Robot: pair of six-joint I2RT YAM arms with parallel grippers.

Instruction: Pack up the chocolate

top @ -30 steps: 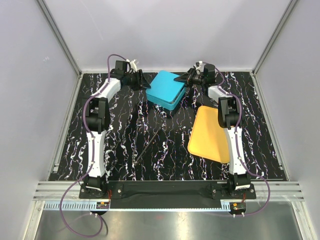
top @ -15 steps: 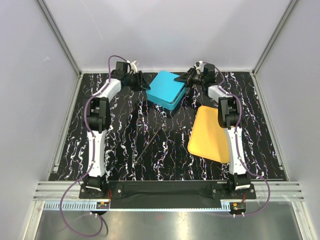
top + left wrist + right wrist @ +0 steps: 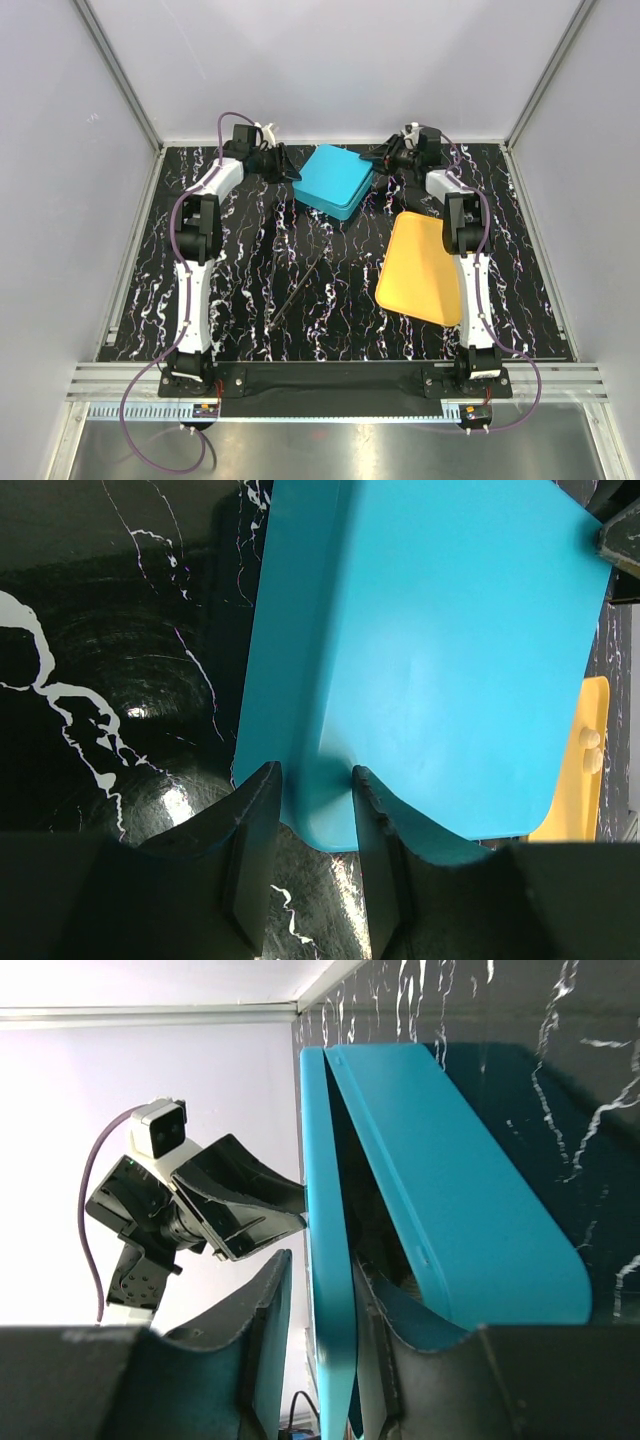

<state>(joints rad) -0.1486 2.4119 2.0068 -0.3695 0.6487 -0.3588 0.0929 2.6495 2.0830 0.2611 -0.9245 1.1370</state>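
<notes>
A blue box (image 3: 333,180) lies at the back middle of the table. In the right wrist view its thin lid (image 3: 328,1260) stands apart from the base (image 3: 470,1210). My left gripper (image 3: 291,170) is shut on the box's left corner (image 3: 330,815). My right gripper (image 3: 376,158) straddles the lid's edge at the right corner, with a slit of light beside one finger (image 3: 262,1325). Two small pale cream pieces (image 3: 591,750) sit on the yellow tray (image 3: 572,800). No dark chocolate shows.
The yellow tray (image 3: 421,268) lies flat on the right, beside the right arm. A thin dark rod (image 3: 297,291) lies on the marbled table's middle. Grey walls close in the back and sides.
My right gripper has drawn slightly to the right, still astride the lid's edge at the box's right corner. The left gripper and the box have stayed in place.
</notes>
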